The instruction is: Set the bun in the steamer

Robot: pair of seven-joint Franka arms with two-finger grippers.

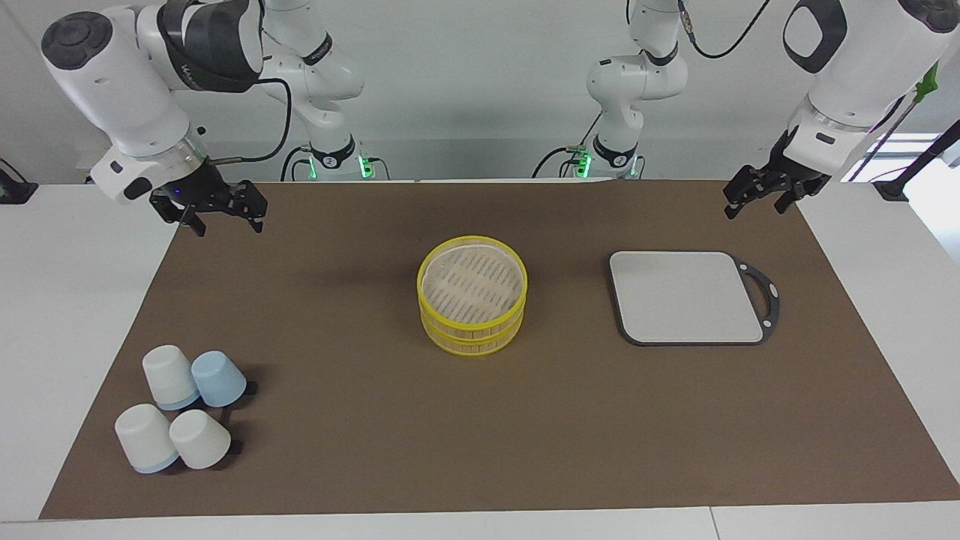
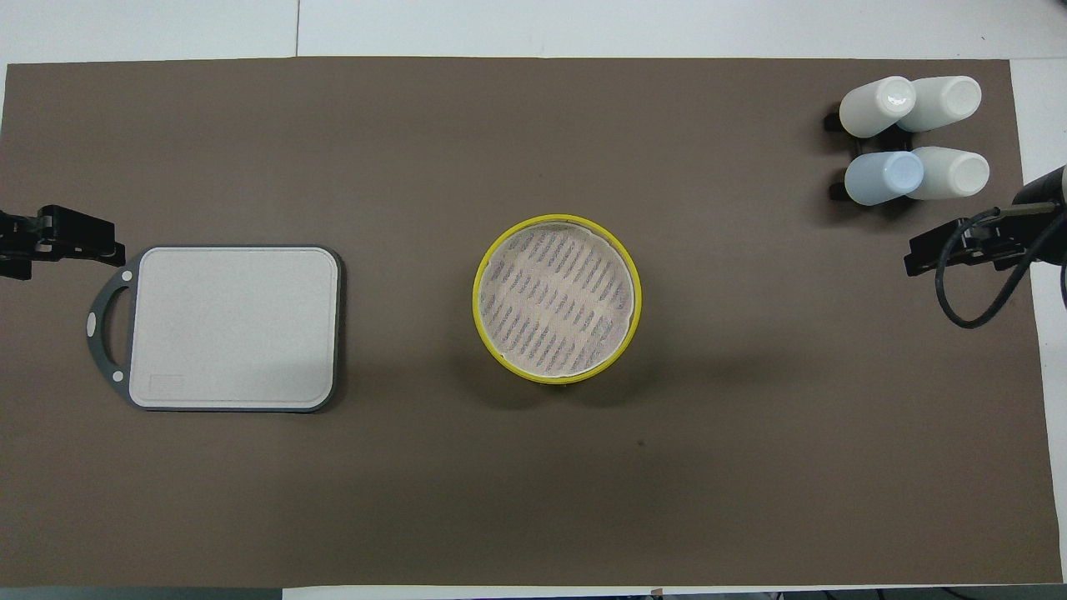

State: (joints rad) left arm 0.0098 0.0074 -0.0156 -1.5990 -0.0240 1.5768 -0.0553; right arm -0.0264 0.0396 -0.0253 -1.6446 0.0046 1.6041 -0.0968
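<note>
The steamer (image 1: pixel 472 334) (image 2: pixel 638 302) stands mid-mat as two stacked bamboo tiers with yellow rims; its slatted bottom carries a pale liner and nothing else. The bun is out of view. My left gripper (image 1: pixel 756 208) (image 2: pixel 83 237) hangs open and holds nothing, up in the air over the mat's edge at the left arm's end, beside the cutting board's handle. Over the mat's edge at the right arm's end hangs my right gripper (image 1: pixel 227 223) (image 2: pixel 950 254), open and with nothing in it. The left arm waits while the right still moves slowly.
A grey cutting board (image 1: pixel 686 296) (image 2: pixel 233 325) with a dark rim and handle lies bare toward the left arm's end. Several upturned white and pale-blue cups (image 1: pixel 184 409) (image 2: pixel 913 137) sit on a small rack toward the right arm's end, farther from the robots.
</note>
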